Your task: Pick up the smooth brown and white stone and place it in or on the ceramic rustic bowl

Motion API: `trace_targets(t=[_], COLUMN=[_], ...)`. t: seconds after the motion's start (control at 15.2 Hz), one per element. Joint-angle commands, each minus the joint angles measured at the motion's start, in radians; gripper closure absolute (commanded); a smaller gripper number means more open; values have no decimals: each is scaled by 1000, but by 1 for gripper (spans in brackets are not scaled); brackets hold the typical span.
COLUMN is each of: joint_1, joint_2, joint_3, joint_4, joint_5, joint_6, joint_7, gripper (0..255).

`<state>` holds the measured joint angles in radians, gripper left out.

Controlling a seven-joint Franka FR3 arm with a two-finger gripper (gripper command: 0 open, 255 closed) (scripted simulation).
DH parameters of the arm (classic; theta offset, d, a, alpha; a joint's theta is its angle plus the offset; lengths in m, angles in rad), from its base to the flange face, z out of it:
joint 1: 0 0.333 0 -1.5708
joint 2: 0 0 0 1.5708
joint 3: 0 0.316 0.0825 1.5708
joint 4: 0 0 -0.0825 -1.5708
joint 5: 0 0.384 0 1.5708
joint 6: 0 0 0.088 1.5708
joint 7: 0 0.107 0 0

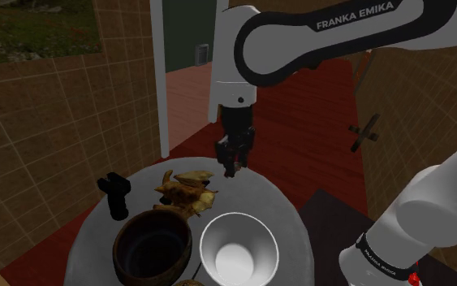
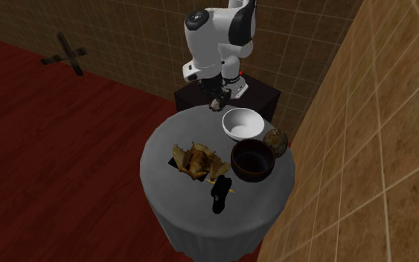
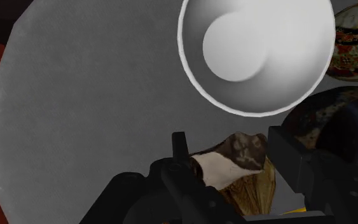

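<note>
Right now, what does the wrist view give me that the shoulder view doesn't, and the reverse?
Wrist view adds: the brown and white stone close up, clasped between the fingers of the pincer. Shoulder view adds: the black object standing near the table edge by the dark brown bowl, and the pincer raised above the tabletop. Both: the white bowl, the dark brown bowl and the grey table.

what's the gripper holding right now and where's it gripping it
The gripper holds the brown and white stone, clasped between its fingers across opposite sides, above the grey round table.
</note>
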<state>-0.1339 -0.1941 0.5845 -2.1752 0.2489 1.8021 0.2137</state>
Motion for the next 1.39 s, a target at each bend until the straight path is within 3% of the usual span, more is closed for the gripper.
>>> trace_targets(t=[0.0, 0.53, 1.06, 1.32], joint_1=[17, 107, 300, 300], joint_2=[44, 299, 591, 601], joint_3=[37, 153, 168, 162], joint_4=[43, 283, 600, 560], joint_5=[-6, -129, -306, -312], joint_6=[6, 11, -51, -2], joint_7=[64, 329, 562, 559], gripper=[255, 255, 255, 255])
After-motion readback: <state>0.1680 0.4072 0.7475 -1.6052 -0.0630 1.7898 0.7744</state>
